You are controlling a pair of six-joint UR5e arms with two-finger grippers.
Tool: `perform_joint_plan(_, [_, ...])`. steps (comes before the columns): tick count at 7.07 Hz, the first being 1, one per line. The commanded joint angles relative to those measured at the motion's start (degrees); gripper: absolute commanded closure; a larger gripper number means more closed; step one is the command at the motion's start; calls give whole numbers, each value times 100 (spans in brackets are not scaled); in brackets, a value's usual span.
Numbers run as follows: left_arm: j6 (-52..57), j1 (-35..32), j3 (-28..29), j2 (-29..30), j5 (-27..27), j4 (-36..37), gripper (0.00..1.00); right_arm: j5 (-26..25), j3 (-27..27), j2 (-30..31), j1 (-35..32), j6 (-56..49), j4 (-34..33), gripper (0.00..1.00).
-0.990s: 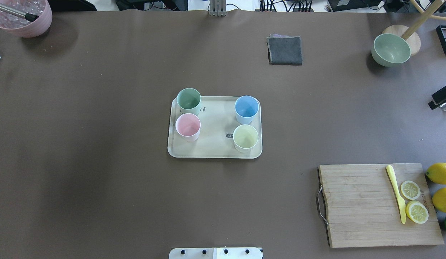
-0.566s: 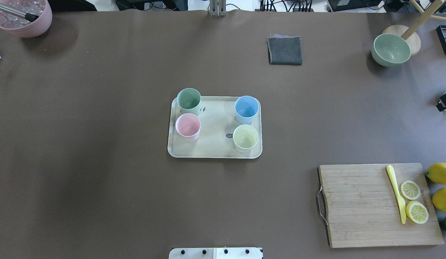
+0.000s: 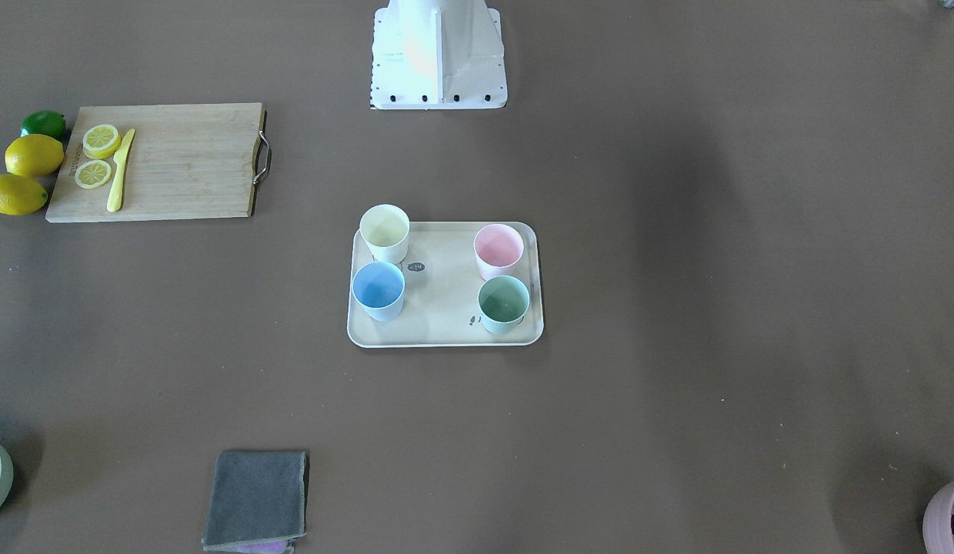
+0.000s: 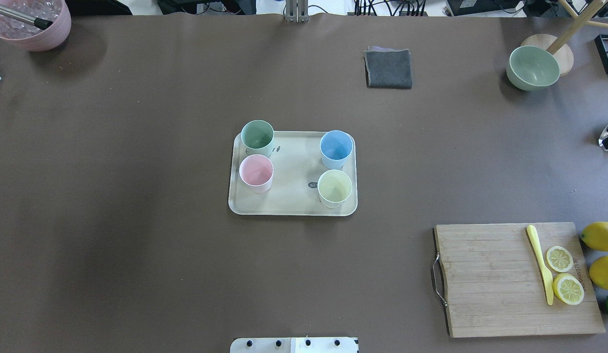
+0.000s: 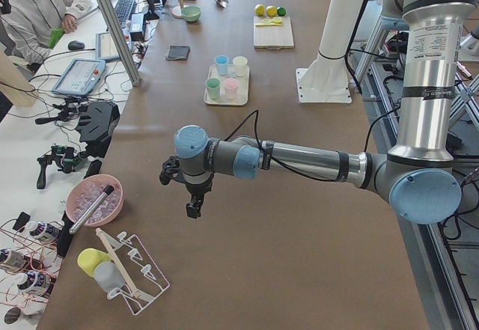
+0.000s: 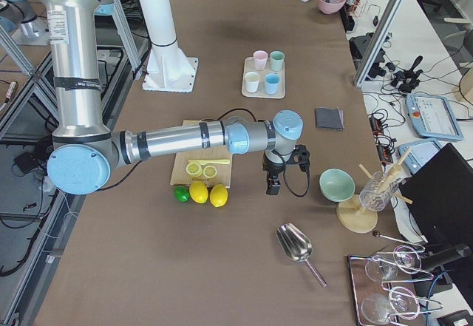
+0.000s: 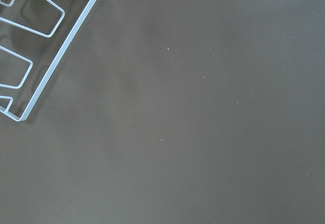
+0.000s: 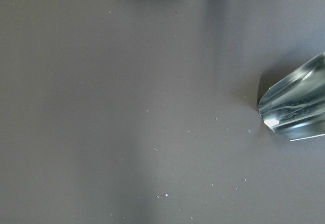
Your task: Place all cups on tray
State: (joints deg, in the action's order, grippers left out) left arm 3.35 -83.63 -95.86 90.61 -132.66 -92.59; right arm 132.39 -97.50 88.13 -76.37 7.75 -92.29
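The beige tray (image 4: 294,166) lies at the table's middle, also in the front view (image 3: 446,308). On it stand upright the mint green cup (image 4: 257,135), the pink cup (image 4: 256,170), the light blue cup (image 4: 336,145) and the pale yellow cup (image 4: 334,186). Neither gripper shows in the overhead view. My left gripper (image 5: 193,209) hangs over bare table far from the tray, near the mauve pot. My right gripper (image 6: 272,187) hangs over bare table beside the lemons. I cannot tell whether either is open or shut. Nothing shows in them.
A cutting board (image 4: 495,279) with lemon slices and a yellow knife lies front right, whole lemons (image 4: 600,235) beside it. A grey cloth (image 4: 388,68), a green bowl (image 4: 533,67) and a mauve pot (image 4: 32,22) stand at the back. A metal scoop (image 6: 295,243) and a wire rack (image 5: 127,270) lie at the table's ends.
My right gripper has moved off the overhead view's right edge, leaving only the scoop's tip showing there. The tray and cups have not moved.
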Motion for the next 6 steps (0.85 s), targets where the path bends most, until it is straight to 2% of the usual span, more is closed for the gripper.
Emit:
perform_joint_plan(1, [17, 4, -2, 0, 30, -5, 2, 6, 12, 2, -27, -1, 0, 0])
perform_joint_plan(6, [61, -4, -29, -44, 65, -5, 2, 42, 12, 11, -53, -1, 0, 0])
